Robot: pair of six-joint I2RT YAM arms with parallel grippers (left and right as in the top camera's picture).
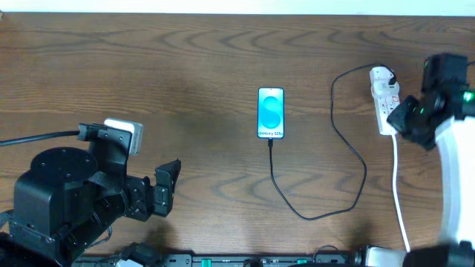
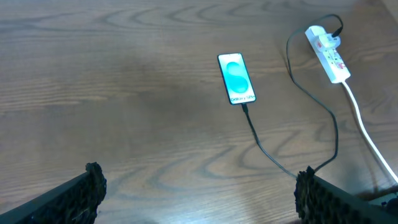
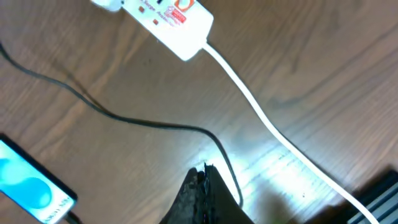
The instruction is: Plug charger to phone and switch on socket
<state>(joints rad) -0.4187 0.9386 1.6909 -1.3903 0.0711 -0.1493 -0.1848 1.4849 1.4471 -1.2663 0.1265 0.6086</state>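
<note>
The phone point(image 1: 271, 113) lies at the table's middle, its blue-and-cyan screen up; it also shows in the left wrist view point(image 2: 236, 78) and at the right wrist view's lower left point(image 3: 31, 190). The black charger cable point(image 1: 356, 159) is plugged into the phone's near end and loops right and back to the socket point(image 1: 384, 98), a white power strip at the far right, seen too in the left wrist view point(image 2: 328, 55) and the right wrist view point(image 3: 168, 22). My left gripper point(image 2: 199, 193) is open and empty at the near left. My right gripper point(image 3: 205, 186) is shut and empty above the cable, near the strip.
The strip's thick white cord point(image 1: 399, 193) runs from the strip toward the near right edge. A white camera sits on the left arm's wrist. Black rails point(image 1: 245, 259) line the near edge.
</note>
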